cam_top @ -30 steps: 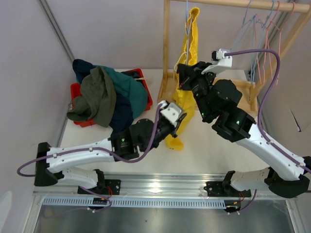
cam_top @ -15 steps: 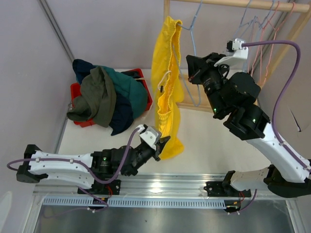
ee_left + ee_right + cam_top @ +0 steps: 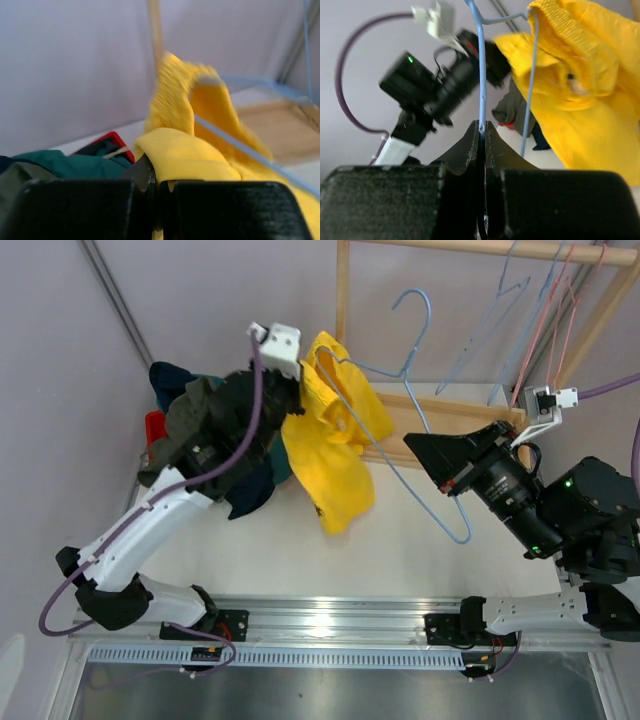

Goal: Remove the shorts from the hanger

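Note:
The bright yellow shorts (image 3: 330, 445) hang in the air, their waistband still looped over one arm of a light blue wire hanger (image 3: 420, 440). My left gripper (image 3: 290, 405) is shut on the yellow fabric (image 3: 190, 165), high above the red bin. My right gripper (image 3: 415, 448) is shut on the hanger's wire (image 3: 481, 95), holding it off the rack. In the right wrist view the yellow shorts (image 3: 580, 85) drape on the hanger at right. Olive-grey shorts (image 3: 195, 440), teal shorts (image 3: 262, 415) and navy shorts (image 3: 250, 485) lie heaped in the bin.
A red bin (image 3: 155, 425) sits at the table's back left under the heap. A wooden rack (image 3: 345, 320) stands at the back with several empty hangers (image 3: 545, 320) on its rail at the right. The rack's base board (image 3: 450, 420) lies behind the hanger.
My left arm swung up and left from the table's front, carrying the yellow shorts toward the bin. My right arm pulled back right and down with the blue hanger, now tilted flat.

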You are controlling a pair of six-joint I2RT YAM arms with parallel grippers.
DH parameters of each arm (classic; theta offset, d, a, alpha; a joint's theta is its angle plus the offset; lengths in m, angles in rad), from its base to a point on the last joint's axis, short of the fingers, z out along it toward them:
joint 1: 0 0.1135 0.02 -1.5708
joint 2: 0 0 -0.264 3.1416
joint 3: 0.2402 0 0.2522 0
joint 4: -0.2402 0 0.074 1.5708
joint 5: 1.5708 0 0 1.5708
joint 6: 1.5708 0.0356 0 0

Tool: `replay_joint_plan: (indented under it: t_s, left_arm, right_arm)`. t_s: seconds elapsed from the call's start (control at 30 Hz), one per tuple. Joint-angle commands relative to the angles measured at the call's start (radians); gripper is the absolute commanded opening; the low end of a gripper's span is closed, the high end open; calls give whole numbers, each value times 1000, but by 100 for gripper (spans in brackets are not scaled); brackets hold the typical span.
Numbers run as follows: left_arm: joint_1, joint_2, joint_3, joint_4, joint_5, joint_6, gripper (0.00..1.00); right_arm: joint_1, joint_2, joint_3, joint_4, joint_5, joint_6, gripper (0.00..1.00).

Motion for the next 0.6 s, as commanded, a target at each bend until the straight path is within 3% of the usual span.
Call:
replay_joint_plan:
  t_s: [0.0, 0.07, 0.1, 0.2, 0.4, 0.57]
  left_arm:
    - [120, 23, 264, -95, 12, 70, 0]
    - [190, 99, 407, -193, 47, 67, 0]
    - [270, 133, 570, -235, 59, 52, 0]
    - [426, 274, 764, -391, 115, 23, 0]
    - [721, 362, 736, -379, 309, -144, 0]
    - [815, 471, 674, -379, 285, -212, 0]
  right_arm:
    - [34, -35, -2, -72, 68, 98, 0]
    - [35, -52, -12, -90, 83, 108, 0]
    - [35, -53, -14, -93, 97, 108, 0]
    - [35, -52, -8, -102, 117, 93, 0]
    - [35, -53, -14, -128, 166, 59, 0]
    - [35, -69, -48, -104, 241, 26, 0]
